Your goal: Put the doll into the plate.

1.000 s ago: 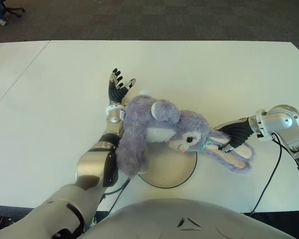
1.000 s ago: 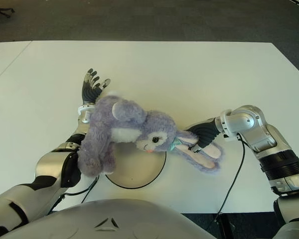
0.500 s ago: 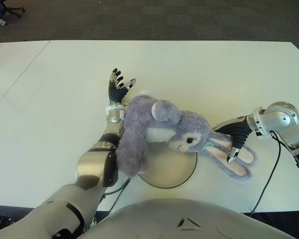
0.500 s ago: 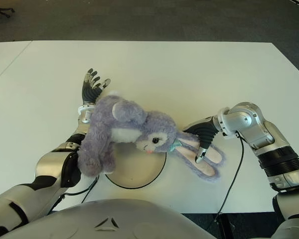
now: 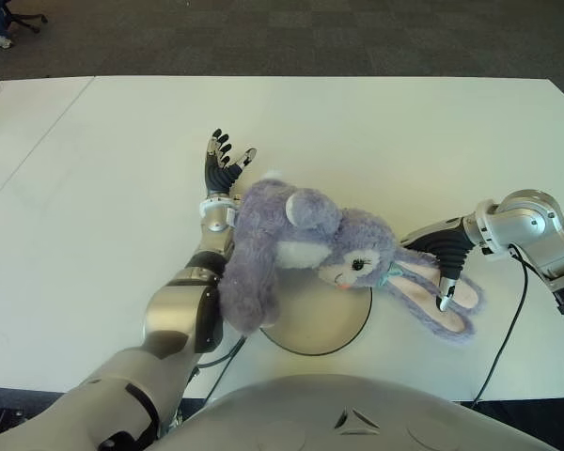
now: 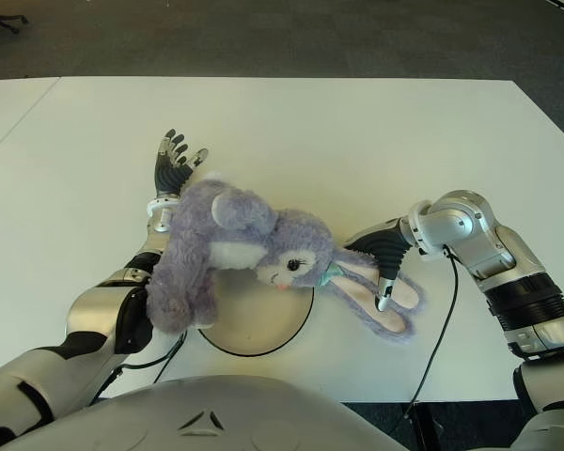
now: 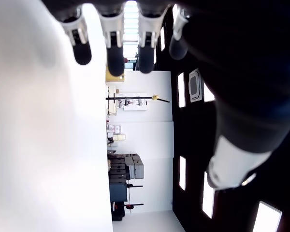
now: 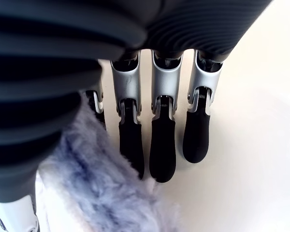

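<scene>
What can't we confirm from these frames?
- Plate: both eye views show only its near half; the doll covers the rest.
- Doll's contact with the left forearm: its body hides that.
- Right hand: fingers are extended over the ear, but whether they touch it cannot be told, even in the right wrist view.
- Left hand: open beyond the doll; table contact unclear.

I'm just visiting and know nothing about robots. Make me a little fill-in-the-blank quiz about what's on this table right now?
1. The purple doll is shaped like a ____.
2. The doll's head lies over the rim of the round ____, while its long ears trail onto the white table.
3. The right hand shows over the doll's ____, fingers straight.
4. The left hand, beyond the doll's body, has its fingers ____ and holds nothing.

Answers: rabbit; plate; ears; spread
</scene>
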You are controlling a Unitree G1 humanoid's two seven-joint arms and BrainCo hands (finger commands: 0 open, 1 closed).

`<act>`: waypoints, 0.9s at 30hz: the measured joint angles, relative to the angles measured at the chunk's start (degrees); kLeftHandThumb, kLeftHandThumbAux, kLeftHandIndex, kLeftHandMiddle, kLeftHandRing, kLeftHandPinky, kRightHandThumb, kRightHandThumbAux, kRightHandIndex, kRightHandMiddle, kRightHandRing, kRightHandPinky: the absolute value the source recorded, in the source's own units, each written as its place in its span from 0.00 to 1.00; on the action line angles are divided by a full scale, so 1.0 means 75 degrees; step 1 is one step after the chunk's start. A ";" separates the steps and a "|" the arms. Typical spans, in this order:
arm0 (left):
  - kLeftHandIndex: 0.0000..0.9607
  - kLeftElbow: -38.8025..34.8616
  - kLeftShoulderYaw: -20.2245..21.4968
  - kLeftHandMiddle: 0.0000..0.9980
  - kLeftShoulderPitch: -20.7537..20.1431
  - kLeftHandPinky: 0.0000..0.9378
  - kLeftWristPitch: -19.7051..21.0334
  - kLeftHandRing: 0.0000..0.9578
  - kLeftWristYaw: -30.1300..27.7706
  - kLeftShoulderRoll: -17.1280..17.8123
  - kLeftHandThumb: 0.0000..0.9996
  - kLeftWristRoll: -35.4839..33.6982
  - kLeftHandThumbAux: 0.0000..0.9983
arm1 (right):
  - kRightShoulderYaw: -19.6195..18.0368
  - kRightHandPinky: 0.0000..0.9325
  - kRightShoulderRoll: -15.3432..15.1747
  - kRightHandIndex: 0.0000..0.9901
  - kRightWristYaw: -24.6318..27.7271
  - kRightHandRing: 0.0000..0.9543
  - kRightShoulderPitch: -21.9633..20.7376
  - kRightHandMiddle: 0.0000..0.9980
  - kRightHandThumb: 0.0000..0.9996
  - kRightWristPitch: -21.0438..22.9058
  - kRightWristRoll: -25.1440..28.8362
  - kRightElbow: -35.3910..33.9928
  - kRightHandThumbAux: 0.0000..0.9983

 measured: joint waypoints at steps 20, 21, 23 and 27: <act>0.05 -0.0001 -0.0003 0.11 -0.0002 0.16 -0.0001 0.13 0.0000 0.0000 0.05 0.0001 0.76 | -0.0047 0.07 -0.0178 0.00 0.1067 0.04 -0.0256 0.01 0.02 0.0412 0.0779 -0.0297 0.52; 0.05 -0.0001 -0.0005 0.11 -0.0002 0.16 -0.0001 0.13 0.0000 0.0000 0.05 0.0002 0.76 | -0.0113 0.07 -0.0263 0.00 0.1223 0.04 -0.0296 0.01 0.02 0.0562 0.0993 -0.0442 0.52; 0.05 -0.0001 -0.0008 0.11 -0.0002 0.16 -0.0001 0.13 0.0000 0.0001 0.05 0.0002 0.76 | -0.0332 0.07 -0.0438 0.00 0.1484 0.04 -0.0452 0.01 0.02 0.0881 0.1448 -0.0766 0.51; 0.06 0.0000 -0.0007 0.12 -0.0002 0.17 -0.0001 0.14 0.0000 0.0004 0.05 0.0003 0.75 | -0.0768 0.05 -0.0700 0.00 0.1595 0.02 -0.0910 0.00 0.03 0.1328 0.2018 -0.1216 0.50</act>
